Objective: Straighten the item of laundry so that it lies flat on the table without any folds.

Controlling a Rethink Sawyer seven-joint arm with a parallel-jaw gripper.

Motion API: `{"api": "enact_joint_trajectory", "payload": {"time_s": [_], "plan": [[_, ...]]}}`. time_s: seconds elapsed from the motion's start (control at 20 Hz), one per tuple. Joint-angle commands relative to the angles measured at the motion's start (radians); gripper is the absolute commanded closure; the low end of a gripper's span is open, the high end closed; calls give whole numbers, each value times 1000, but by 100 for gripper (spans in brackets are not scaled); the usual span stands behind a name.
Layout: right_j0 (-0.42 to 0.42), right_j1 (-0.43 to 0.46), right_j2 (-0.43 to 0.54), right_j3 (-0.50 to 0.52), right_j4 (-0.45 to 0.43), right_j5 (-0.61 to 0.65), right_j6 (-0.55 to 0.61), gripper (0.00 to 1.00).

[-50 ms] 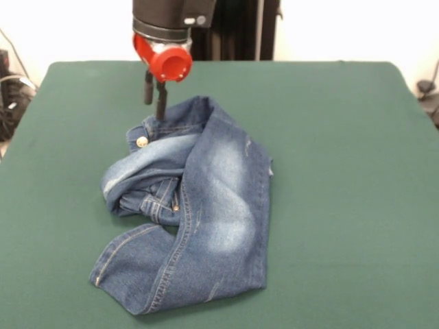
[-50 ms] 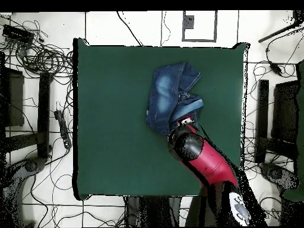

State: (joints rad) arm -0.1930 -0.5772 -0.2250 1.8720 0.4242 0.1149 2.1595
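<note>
Tangled cables (image 2: 44, 56) lie on the floor at 10 o'clock; black stand (image 2: 270, 119) at 3 o'clock.

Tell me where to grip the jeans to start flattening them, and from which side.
Probably the waistband edge of the jeans by the brass button, coming straight down from above. That thick edge lies exposed on top, right under the gripper, whose fingers are apart. A leg lies folded over part of the waist, so pulling the waist away should unroll it.

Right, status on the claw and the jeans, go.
Claw open, fingertips still above the waistband, nothing gripped. Jeans bunched and folded over on the table, not flat. Nothing in the way.
</note>
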Motion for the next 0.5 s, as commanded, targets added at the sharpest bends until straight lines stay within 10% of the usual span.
{"api": "enact_joint_trajectory", "payload": {"time_s": [0.05,0.5], "plan": [[5,61,178,74,-18,-64,175,0],[20,123,165,53,-38,-94,158,0]]}}
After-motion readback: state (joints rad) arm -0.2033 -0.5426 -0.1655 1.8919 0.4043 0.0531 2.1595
